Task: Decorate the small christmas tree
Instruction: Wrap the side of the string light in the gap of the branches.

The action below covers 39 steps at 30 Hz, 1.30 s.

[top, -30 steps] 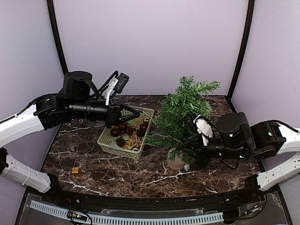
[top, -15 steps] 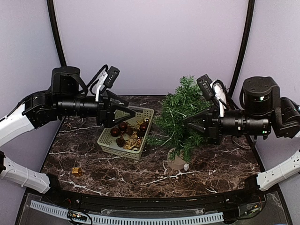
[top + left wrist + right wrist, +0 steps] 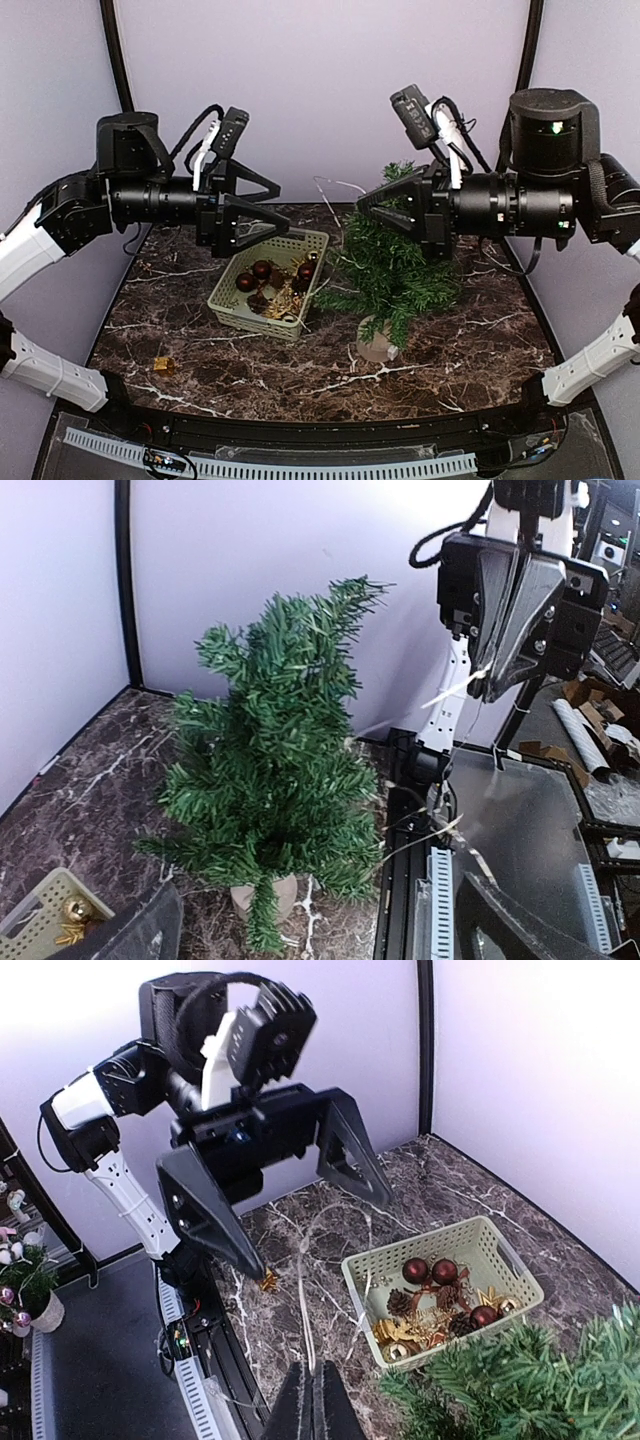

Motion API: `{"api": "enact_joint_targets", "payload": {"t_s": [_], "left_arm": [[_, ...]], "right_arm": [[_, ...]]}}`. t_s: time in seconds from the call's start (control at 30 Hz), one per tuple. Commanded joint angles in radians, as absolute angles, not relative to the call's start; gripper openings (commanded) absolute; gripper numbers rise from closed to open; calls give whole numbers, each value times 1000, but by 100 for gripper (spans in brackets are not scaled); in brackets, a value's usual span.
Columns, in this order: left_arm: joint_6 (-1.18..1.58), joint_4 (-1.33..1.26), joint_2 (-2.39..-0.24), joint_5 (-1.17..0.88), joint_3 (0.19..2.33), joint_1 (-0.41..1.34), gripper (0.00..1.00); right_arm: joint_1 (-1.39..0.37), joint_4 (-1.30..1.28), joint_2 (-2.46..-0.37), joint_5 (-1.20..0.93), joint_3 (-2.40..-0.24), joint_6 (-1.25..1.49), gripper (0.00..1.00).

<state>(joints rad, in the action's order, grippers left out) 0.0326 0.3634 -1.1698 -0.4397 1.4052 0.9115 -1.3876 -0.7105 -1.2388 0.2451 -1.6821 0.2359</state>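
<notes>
We see the small christmas tree (image 3: 395,270) standing upright on the dark marble tabletop (image 3: 250,370), with a pale green basket (image 3: 250,320) of ornaments just to its left. Our right pincer (image 3: 362,205) hangs above the treetop, its fingers pressed together on a thin pale thread (image 3: 301,1300). Our left pincer (image 3: 285,212) hovers left of the tree, over the basket, its fingers spread wide and holding nothing.

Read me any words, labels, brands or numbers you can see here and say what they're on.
None readable. The small christmas tree, basket, ornaments, thin wire and table carry no legible print. The clutter past the table edge in the left wrist view is too blurred to read.
</notes>
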Motion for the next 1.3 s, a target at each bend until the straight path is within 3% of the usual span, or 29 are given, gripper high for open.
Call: {"api": "enact_joint_targets", "payload": {"t_s": [0.0,0.2,0.43,0.63,1.07,1.13,1.27], "left_arm": [[15,323,-1218,-598,1414,905,98],[37,268,-1236,-727,1386,905,99],[62,222,-1233,-744,1344,905,99],[141,129,-1229,-531,1340,904,99],[317,-122,-1296,-601,1316,904,99],[334,-149,-1312,-614,1320,905,92],[358,-167,-1337,-592,1317,905,68]], "right_arm": [[-1398,-626,-1299,226,-1767,159,0],[-1398,-583,-1353,321,-1819,122,0],[-1399,-516,-1372,353,-1810,104,0],[-1397,-474,-1376,337,-1789,75,0],[-1398,-422,-1371,345,-1746,61,0],[-1398,-407,-1368,347,-1735,59,0],[-1398,-383,-1364,347,-1723,55,0]]}}
